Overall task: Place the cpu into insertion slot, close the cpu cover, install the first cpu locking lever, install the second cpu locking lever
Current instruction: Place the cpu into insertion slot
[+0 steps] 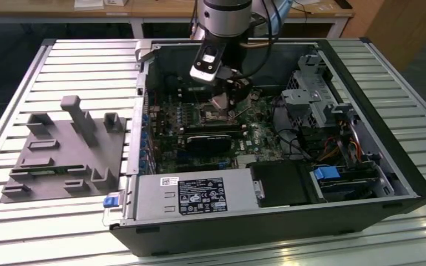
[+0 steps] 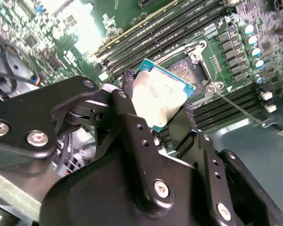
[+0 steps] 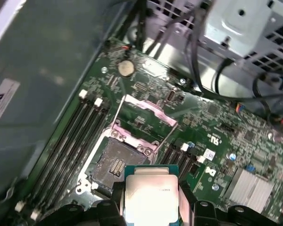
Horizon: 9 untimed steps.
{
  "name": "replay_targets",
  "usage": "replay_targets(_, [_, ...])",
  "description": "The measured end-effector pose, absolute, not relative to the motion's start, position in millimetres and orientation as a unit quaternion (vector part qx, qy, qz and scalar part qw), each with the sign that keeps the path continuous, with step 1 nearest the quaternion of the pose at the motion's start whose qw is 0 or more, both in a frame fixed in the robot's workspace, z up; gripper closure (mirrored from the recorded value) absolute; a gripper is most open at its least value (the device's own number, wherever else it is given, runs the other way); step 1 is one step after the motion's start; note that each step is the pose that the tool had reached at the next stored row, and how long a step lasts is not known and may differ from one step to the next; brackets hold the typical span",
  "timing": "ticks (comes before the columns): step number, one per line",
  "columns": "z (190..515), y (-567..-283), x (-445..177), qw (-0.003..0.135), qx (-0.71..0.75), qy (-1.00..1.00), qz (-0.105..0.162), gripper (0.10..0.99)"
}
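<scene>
My gripper point(image 2: 158, 101) is shut on the cpu point(image 2: 161, 96), a flat square chip with a dull silver top and a green edge, with one black finger point(image 2: 128, 92) on each of two opposite sides. In the first wrist view the cpu point(image 3: 151, 195) hangs just above and beside the insertion slot point(image 3: 112, 162), whose dark centre is uncovered. The cpu cover point(image 3: 151, 109), a thin silver frame, is swung open on the far side of the slot. In the exterior view the gripper point(image 1: 221, 105) is inside the computer case, over the insertion slot point(image 1: 211, 115).
Long black memory slots point(image 3: 73, 141) run beside the socket. A black fan block point(image 1: 209, 141), a power supply point(image 1: 191, 194), a metal drive cage point(image 1: 313, 100) and loose cables point(image 1: 302, 147) crowd the case. A grey fixture point(image 1: 65, 149) stands on the slatted table at the exterior view's left.
</scene>
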<state>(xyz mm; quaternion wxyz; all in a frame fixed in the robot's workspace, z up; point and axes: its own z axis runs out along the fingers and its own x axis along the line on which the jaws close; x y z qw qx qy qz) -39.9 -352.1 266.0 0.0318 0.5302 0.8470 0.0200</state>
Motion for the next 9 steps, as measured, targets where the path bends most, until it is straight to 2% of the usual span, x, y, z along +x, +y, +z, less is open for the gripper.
replay_targets(9, [261.1, -352.1, -39.9, 0.033, 0.598, 0.801, 0.017, 0.545])
